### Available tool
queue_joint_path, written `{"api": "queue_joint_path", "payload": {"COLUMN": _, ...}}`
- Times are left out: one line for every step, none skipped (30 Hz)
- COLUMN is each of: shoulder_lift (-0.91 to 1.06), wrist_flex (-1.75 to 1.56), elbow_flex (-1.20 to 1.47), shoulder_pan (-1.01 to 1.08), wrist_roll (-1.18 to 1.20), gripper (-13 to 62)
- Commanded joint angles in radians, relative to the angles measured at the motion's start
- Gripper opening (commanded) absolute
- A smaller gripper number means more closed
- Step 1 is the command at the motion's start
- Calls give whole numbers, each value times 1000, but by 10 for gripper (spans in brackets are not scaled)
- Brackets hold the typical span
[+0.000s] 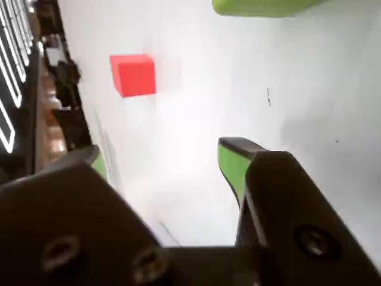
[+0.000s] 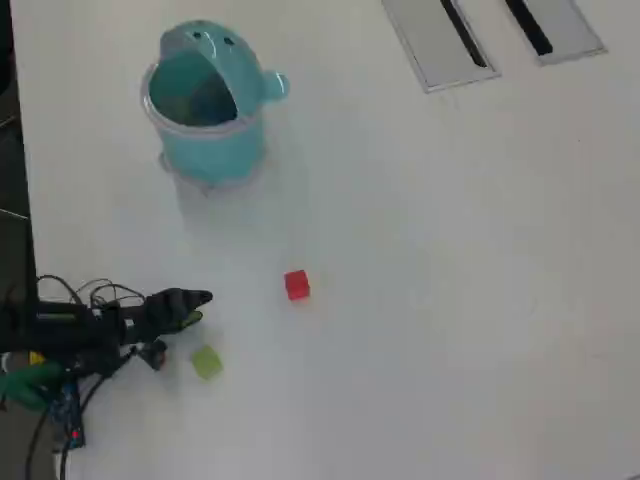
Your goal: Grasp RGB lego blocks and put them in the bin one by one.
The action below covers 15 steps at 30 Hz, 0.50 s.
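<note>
A red lego block (image 2: 296, 285) lies on the white table, right of my gripper (image 2: 200, 308) in the overhead view and apart from it. A pale yellow-green block (image 2: 206, 362) sits just below the gripper tips there. The wrist view has the red block (image 1: 133, 74) ahead to the upper left and the green block (image 1: 262, 6) cut off by the top edge. My gripper (image 1: 166, 158) is open, its green-padded jaws spread wide over bare table with nothing between them. The light-teal bin (image 2: 215, 155) stands upright at the upper left of the overhead view, well away from the gripper.
Two grey recessed plates (image 2: 435, 40) with dark slots sit at the table's top right. The arm's base and its cables (image 2: 80, 300) lie at the left table edge. Dark clutter (image 1: 65, 89) lines the left side of the wrist view.
</note>
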Motion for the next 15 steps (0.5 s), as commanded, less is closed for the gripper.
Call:
{"api": "queue_joint_path", "payload": {"shoulder_lift": 49, "wrist_flex": -2, "elbow_flex": 74, "shoulder_pan": 0, "wrist_roll": 3, "gripper": 346}}
{"api": "queue_joint_path", "payload": {"shoulder_lift": 49, "wrist_flex": -2, "elbow_flex": 74, "shoulder_pan": 0, "wrist_roll": 3, "gripper": 346}}
{"api": "queue_joint_path", "payload": {"shoulder_lift": 51, "wrist_flex": -2, "elbow_flex": 74, "shoulder_pan": 0, "wrist_roll": 3, "gripper": 346}}
{"api": "queue_joint_path", "payload": {"shoulder_lift": 49, "wrist_flex": -2, "elbow_flex": 74, "shoulder_pan": 0, "wrist_roll": 3, "gripper": 346}}
{"api": "queue_joint_path", "payload": {"shoulder_lift": 49, "wrist_flex": -2, "elbow_flex": 74, "shoulder_pan": 0, "wrist_roll": 3, "gripper": 346}}
{"api": "queue_joint_path", "payload": {"shoulder_lift": 49, "wrist_flex": -2, "elbow_flex": 74, "shoulder_pan": -2, "wrist_roll": -3, "gripper": 346}}
{"api": "queue_joint_path", "payload": {"shoulder_lift": 51, "wrist_flex": -2, "elbow_flex": 74, "shoulder_pan": -2, "wrist_roll": -9, "gripper": 346}}
{"api": "queue_joint_path", "payload": {"shoulder_lift": 51, "wrist_flex": -2, "elbow_flex": 74, "shoulder_pan": 0, "wrist_roll": -9, "gripper": 346}}
{"api": "queue_joint_path", "payload": {"shoulder_lift": 51, "wrist_flex": -2, "elbow_flex": 74, "shoulder_pan": 5, "wrist_roll": -9, "gripper": 346}}
{"api": "queue_joint_path", "payload": {"shoulder_lift": 51, "wrist_flex": -2, "elbow_flex": 74, "shoulder_pan": 5, "wrist_roll": -9, "gripper": 346}}
{"api": "queue_joint_path", "payload": {"shoulder_lift": 51, "wrist_flex": -2, "elbow_flex": 74, "shoulder_pan": 5, "wrist_roll": -9, "gripper": 346}}
{"api": "queue_joint_path", "payload": {"shoulder_lift": 51, "wrist_flex": -2, "elbow_flex": 74, "shoulder_pan": 6, "wrist_roll": -9, "gripper": 346}}
{"api": "queue_joint_path", "payload": {"shoulder_lift": 51, "wrist_flex": -2, "elbow_flex": 74, "shoulder_pan": 6, "wrist_roll": -9, "gripper": 346}}
{"api": "queue_joint_path", "payload": {"shoulder_lift": 51, "wrist_flex": -2, "elbow_flex": 74, "shoulder_pan": 9, "wrist_roll": -11, "gripper": 346}}
{"api": "queue_joint_path", "payload": {"shoulder_lift": 51, "wrist_flex": -2, "elbow_flex": 74, "shoulder_pan": 17, "wrist_roll": -14, "gripper": 346}}
